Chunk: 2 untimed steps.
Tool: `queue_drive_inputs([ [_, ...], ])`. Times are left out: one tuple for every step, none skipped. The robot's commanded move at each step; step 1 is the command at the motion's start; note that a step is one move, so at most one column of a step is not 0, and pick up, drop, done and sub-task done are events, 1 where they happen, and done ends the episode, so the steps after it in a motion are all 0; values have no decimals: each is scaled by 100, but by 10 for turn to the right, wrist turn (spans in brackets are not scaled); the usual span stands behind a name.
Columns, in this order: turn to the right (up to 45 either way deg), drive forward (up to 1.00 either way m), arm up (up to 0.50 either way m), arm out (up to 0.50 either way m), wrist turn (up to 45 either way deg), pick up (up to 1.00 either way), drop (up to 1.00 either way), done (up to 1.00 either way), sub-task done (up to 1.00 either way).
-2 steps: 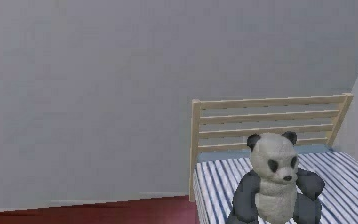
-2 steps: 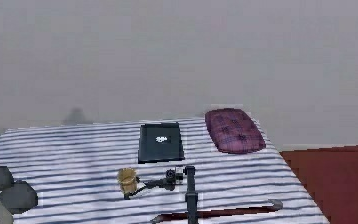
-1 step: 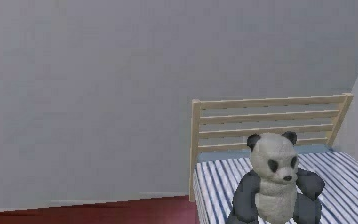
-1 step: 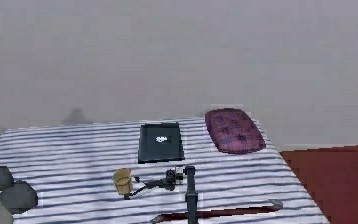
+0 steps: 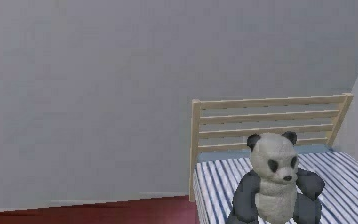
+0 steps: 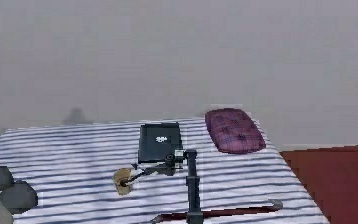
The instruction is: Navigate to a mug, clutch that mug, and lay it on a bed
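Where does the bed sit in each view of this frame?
Forward view: bed at lower right, wooden headboard behind a panda toy.
Arm side view: its striped cover spans the lower half, left edge to red floor.
Shared landmark: the panda toy, probably the grey lumps at the arm side view's left edge.

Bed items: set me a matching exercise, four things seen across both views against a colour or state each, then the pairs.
Things:
1 panda
2 cushion
3 headboard
4 slab

Descriptions:
a purple
b pale wooden slats
c black, lying flat
d black and white, sitting up

Pairs: 1-d, 2-a, 3-b, 4-c
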Motion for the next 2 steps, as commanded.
queue_drive_inputs([
  [0, 0, 0, -8, 0, 0, 0, 0, 0],
  [0, 0, 0, 0, 0, 0, 0, 100, 0],
])
